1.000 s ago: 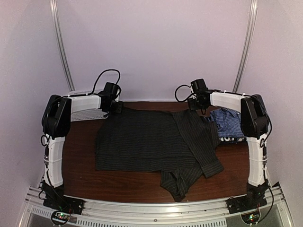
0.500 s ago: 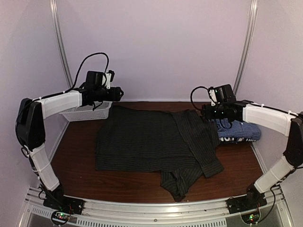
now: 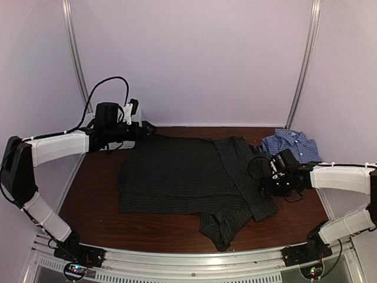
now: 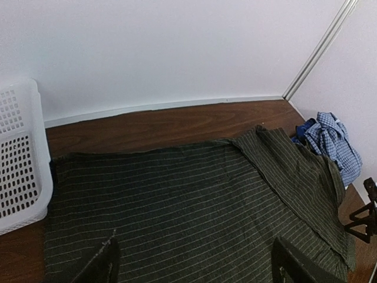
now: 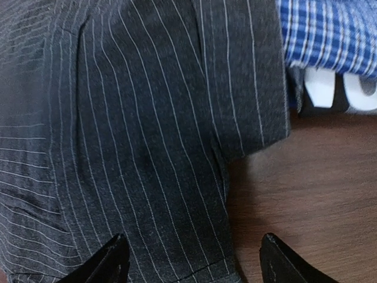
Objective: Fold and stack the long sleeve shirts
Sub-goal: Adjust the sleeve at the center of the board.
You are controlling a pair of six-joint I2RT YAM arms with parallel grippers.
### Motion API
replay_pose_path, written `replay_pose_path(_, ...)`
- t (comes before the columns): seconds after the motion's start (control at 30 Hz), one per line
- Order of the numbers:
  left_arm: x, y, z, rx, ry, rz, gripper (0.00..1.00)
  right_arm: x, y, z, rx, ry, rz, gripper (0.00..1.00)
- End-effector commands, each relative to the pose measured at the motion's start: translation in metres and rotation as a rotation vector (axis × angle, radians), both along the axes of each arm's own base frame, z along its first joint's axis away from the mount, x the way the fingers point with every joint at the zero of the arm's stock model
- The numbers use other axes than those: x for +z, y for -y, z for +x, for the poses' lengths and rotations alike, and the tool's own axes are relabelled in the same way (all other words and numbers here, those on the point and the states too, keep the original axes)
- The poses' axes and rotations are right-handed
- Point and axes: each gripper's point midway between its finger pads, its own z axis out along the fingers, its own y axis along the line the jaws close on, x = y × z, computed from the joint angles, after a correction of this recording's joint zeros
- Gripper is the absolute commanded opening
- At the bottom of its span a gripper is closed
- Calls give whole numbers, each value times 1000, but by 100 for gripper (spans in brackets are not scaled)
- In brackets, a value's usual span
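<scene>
Jaws wide, the left gripper (image 4: 194,262) hovers above the black pinstriped shirt (image 3: 177,174). The right gripper (image 5: 191,258), likewise spread, hangs over the same shirt.

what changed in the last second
The left arm and right arm swung outward and low. The right end effector came down from the far edge to the black pinstriped shirt's right side; the left end effector stays near its far left corner. Both are open and hold nothing. That shirt and the blue checked shirt lie as before.

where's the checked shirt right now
In the top view, the checked shirt sits bunched at the table's far right corner, just right of the black shirt.
</scene>
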Motion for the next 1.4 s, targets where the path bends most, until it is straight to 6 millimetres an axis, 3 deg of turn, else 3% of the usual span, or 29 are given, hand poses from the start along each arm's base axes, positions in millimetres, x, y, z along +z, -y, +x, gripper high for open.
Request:
replay_pose_path(0.0,13,13,-13,-46,42,-51,91,-27,-5,-9,-25,-78,35,77)
replay_pose_path(0.27,-3,21,-18,-69,11,-36,91,-46,-7,-23,-23,-110,81,67)
replay_pose_path(0.4,-9,22,-18,-71,-1,-33,91,-44,-12,-29,-13,-94,132,47)
replay_pose_path(0.67,-15,20,-17,-61,-12,-23,92,-12,-15,-25,-5,-10,180,3)
replay_pose_path(0.9,-26,14,-16,-32,-30,15,92,39,-32,-4,49,85,240,0)
replay_pose_path(1.03,-31,10,-16,-14,-35,36,92,90,-55,24,109,192,317,0)
replay_pose_path(1.17,-34,8,-16,-6,-38,46,92,159,-84,75,178,326,353,0)
replay_pose_path(1.2,-33,7,-17,-4,-37,48,92,177,-89,90,188,364,355,0)
replay_pose_path(1.37,-31,2,-19,15,-39,57,92,226,-98,189,149,486,369,0)
